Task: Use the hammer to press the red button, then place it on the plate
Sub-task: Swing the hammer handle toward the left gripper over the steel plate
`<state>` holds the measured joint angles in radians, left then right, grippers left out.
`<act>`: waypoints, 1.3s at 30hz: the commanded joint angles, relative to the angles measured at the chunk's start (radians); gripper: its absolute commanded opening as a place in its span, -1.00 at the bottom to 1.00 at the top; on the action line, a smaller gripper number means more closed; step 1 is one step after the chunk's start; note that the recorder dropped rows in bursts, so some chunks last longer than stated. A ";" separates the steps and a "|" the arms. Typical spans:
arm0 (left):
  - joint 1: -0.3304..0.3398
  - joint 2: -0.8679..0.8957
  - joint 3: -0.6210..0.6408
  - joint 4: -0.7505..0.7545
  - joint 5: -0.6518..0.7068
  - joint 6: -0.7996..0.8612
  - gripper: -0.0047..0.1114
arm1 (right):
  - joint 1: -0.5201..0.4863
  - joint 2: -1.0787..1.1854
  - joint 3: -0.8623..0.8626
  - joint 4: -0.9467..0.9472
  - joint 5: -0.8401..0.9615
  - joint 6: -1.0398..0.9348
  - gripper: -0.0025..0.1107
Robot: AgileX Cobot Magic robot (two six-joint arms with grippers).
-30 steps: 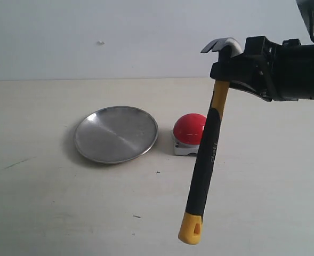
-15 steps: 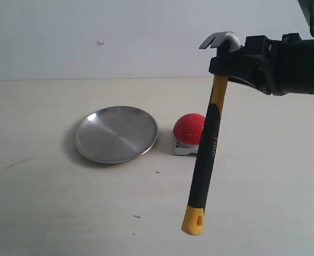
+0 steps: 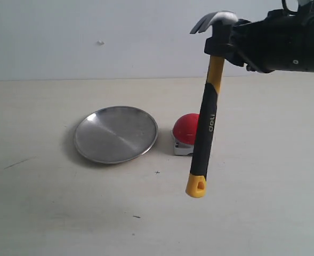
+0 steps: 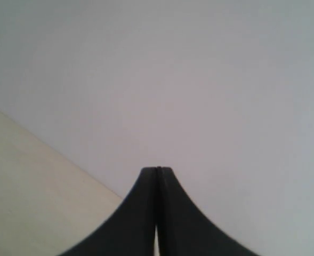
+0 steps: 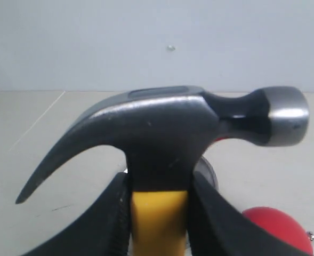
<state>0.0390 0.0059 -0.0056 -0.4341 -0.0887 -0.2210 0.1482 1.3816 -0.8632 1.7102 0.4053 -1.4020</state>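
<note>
**Hammer held head-up over the desk, button and plate side by side below**

The right hand (image 3: 220, 49) reaches in from the right side of the desk (image 3: 263, 192) and is clamped on the hammer (image 3: 206, 133) just under its head. In the right wrist view the two dark fingers (image 5: 111, 224) press on either side of the yellow neck, with the steel head (image 5: 167, 128) above them, claw to one side and striking face to the other.

The hammer hangs nearly upright, head at the top and handle pointing down with a slight tilt. Its black grip carries white lettering, and the yellow looped end is the lowest part, raised off the desk surface.

In the exterior view the handle crosses in front of the red button (image 3: 187, 128) and hides its right part. The button rests on its pale square base near the middle of the desk. The plate (image 3: 114, 133) lies just beside it on the left, a narrow gap between the rim and the base; nothing lies on the plate.

The left hand (image 4: 157, 173) has its fingers pressed together with nothing between them, seen against a pale wall and a corner of the desk.
</note>
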 commanded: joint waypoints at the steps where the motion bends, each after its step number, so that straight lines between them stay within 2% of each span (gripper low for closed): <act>1: -0.003 -0.006 0.006 0.038 0.024 -0.053 -0.92 | 0.104 0.051 -0.055 0.034 -0.042 -0.008 -0.96; 5: -0.046 -0.006 0.006 0.103 -0.001 -0.053 -0.92 | 0.161 0.130 -0.126 0.034 -0.037 0.077 -0.96; 7: -0.088 -0.006 0.006 0.163 -0.080 -0.057 -0.92 | 0.166 0.154 -0.146 0.034 -0.029 0.103 -0.96; 9: -0.133 0.005 0.006 0.290 -0.154 -0.141 -0.92 | 0.166 0.156 -0.151 0.034 -0.031 0.105 -0.96; 11: -0.193 0.118 0.006 0.623 -0.264 -0.370 -0.92 | 0.166 0.156 -0.151 0.034 -0.017 0.105 -0.96; 15: -0.220 0.334 -0.006 0.984 -0.495 -0.571 -0.92 | 0.166 0.156 -0.151 0.034 -0.008 0.105 -0.96; 18: -0.220 0.549 -0.093 1.157 -0.619 -0.618 -0.92 | 0.166 0.156 -0.162 0.034 0.009 0.117 -0.96; 20: -0.220 0.684 -0.145 1.221 -0.664 -0.631 -0.92 | 0.166 0.156 -0.177 0.034 0.009 0.132 -0.96; 22: -0.220 0.891 -0.220 1.304 -0.755 -0.626 -0.92 | 0.166 0.156 -0.204 0.034 0.007 0.174 -0.96; 25: -0.220 1.088 -0.298 1.380 -0.800 -0.626 -0.88 | 0.166 0.156 -0.221 0.034 -0.005 0.200 -0.96; 30: -0.220 1.295 -0.351 1.391 -0.821 -0.610 -0.62 | 0.166 0.154 -0.206 0.034 -0.178 0.259 -0.96; 34: -0.220 1.358 -0.355 1.389 -0.866 -0.560 -0.43 | 0.166 0.154 -0.201 0.034 -0.289 0.129 -0.96; 39: -0.220 1.366 -0.355 1.389 -0.871 -0.543 -0.40 | 0.166 0.154 -0.201 0.011 -0.332 0.065 -0.96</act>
<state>-0.1764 1.3676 -0.3551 0.9557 -0.9331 -0.7762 0.3131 1.5515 -1.0549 1.7321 0.0829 -1.3077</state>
